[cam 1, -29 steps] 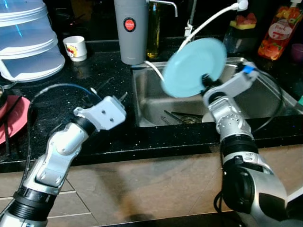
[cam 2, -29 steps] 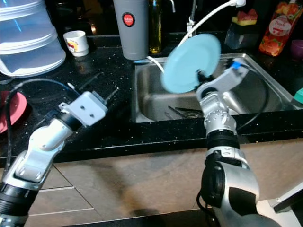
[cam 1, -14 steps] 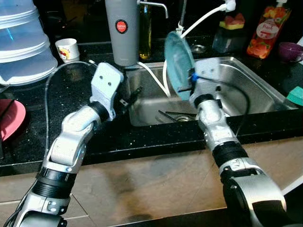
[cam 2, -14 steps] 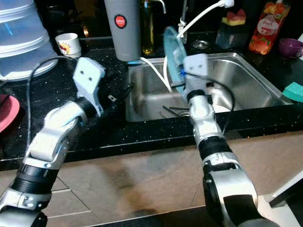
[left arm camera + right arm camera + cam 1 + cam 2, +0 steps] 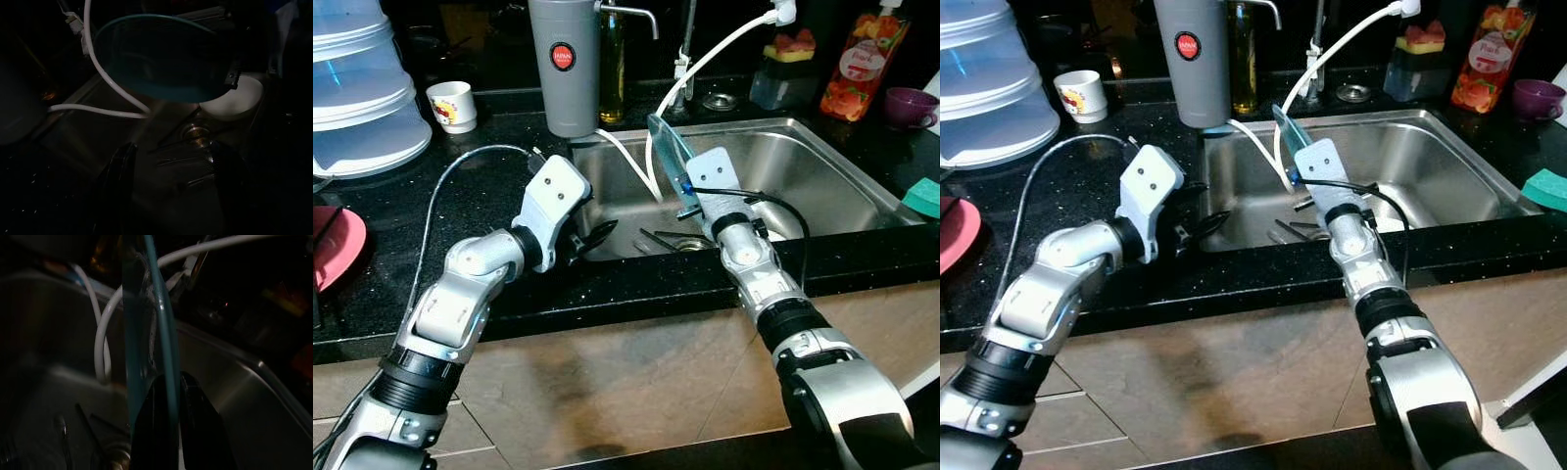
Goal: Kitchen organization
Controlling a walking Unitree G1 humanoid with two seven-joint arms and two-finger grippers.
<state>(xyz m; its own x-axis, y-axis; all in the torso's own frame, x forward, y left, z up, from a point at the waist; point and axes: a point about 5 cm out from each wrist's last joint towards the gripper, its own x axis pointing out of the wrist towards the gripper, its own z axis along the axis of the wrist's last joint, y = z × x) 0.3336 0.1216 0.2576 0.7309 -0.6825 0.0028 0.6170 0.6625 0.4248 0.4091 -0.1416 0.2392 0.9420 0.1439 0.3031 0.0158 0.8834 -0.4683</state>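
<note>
My right gripper (image 5: 168, 382) is shut on the rim of a teal plate (image 5: 666, 157). It holds the plate edge-on and nearly upright, low over the left half of the steel sink (image 5: 847, 137). My left gripper (image 5: 600, 233) hovers at the sink's left front rim, pointing into the basin. Its fingers (image 5: 122, 169) stand open with nothing between them. In the left wrist view the plate (image 5: 161, 63) hangs above the drain (image 5: 193, 132). Utensils (image 5: 658, 238) and a white dish (image 5: 232, 103) lie on the sink bottom.
A white hose (image 5: 724, 44) curves from the tap down into the sink beside the plate. On the black counter stand a grey canister (image 5: 566, 64), a white mug (image 5: 453, 103), stacked clear containers (image 5: 362, 108) and a red plate (image 5: 333, 250). A juice bottle (image 5: 852, 64) and purple cup (image 5: 906, 103) sit behind the sink.
My right gripper has turned the plate from face-on to edge-on and lowered it into the sink. My left gripper has swung from over the counter to the sink's left rim.
</note>
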